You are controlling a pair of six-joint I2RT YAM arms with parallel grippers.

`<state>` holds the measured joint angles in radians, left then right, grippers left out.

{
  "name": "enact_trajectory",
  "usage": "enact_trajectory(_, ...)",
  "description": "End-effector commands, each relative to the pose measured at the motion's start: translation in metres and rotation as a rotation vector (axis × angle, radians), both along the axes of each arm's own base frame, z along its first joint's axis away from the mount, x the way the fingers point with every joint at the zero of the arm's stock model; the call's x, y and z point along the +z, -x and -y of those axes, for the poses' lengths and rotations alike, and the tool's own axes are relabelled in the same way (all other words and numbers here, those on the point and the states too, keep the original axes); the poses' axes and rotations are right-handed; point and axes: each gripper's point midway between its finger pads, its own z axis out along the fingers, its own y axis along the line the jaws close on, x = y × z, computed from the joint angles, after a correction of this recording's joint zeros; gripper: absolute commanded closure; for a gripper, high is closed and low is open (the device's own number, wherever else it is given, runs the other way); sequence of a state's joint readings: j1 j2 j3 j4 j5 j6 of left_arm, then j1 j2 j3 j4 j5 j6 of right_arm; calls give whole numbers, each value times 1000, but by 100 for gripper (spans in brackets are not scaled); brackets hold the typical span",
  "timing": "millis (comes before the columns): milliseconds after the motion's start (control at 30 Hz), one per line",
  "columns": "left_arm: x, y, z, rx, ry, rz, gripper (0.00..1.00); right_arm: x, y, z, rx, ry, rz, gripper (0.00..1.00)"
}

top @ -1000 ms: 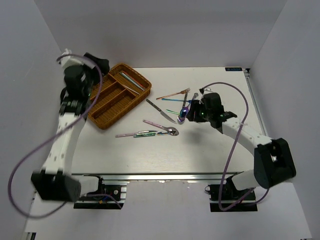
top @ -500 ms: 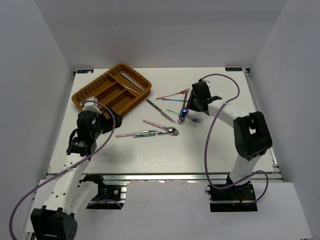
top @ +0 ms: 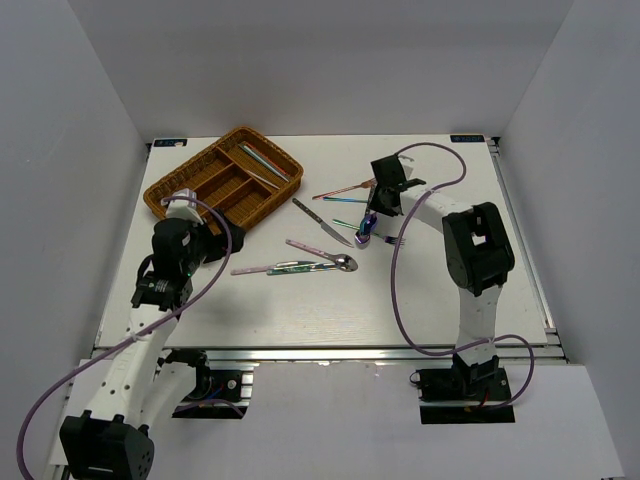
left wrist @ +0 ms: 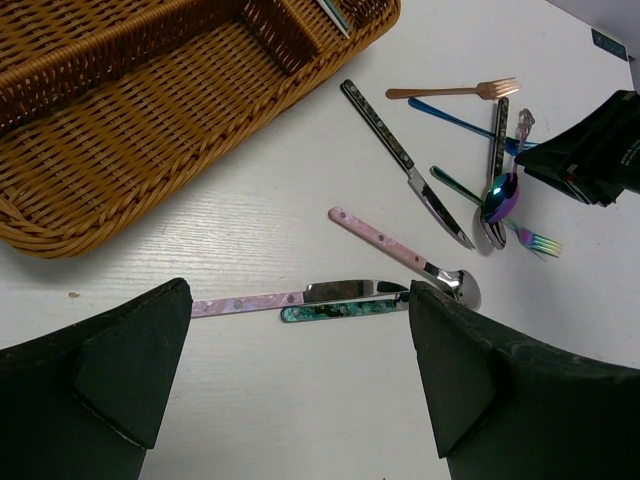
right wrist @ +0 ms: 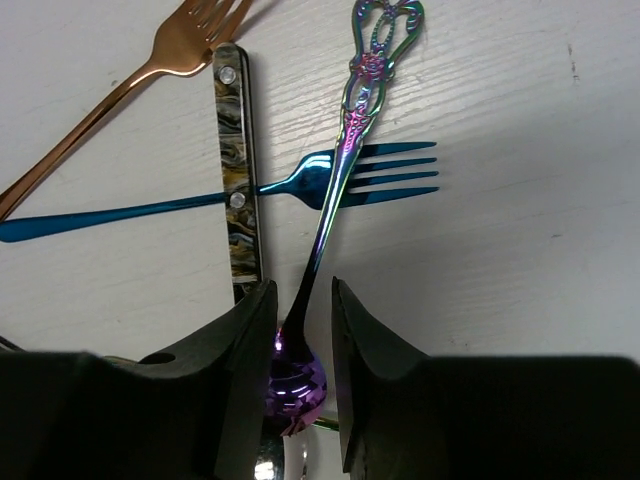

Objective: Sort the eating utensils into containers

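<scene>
Overhead, the tray (top: 222, 188) sits far left, with loose utensils spread on the table (top: 300, 310) to its right. The left claw (top: 215, 240) hangs by the tray's near corner. The right claw (top: 369, 224) is down on a purple spoon (top: 365, 237).

From the left wrist, its jaws gape wide and hold nothing, above a pink knife (left wrist: 262, 299).

From the right wrist, the fingers (right wrist: 245, 380) stand close on either side of the spoon's bowl, and its handle crosses a blue fork (right wrist: 385, 172). Whether they pinch it, I cannot tell.
</scene>
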<state>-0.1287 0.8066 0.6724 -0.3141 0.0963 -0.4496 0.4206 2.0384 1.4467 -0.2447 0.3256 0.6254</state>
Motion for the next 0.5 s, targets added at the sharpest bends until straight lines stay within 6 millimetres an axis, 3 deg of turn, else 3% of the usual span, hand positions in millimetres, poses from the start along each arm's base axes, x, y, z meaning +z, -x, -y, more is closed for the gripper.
enact_trajectory(0,12,-2,5,-31,0,24,2,-7,-5,11,-42,17,4,66)
enact_trajectory(300,10,-2,6,-38,1,18,2,-28,-19,18,-37,-3,-43,70)
enact_trajectory(400,10,-2,7,-42,2,17,2,-22,-21,21,-39,-14,-35,86)
enact_trajectory(467,9,-3,6,-38,0,16,2,-20,-14,25,-52,-16,-24,92)
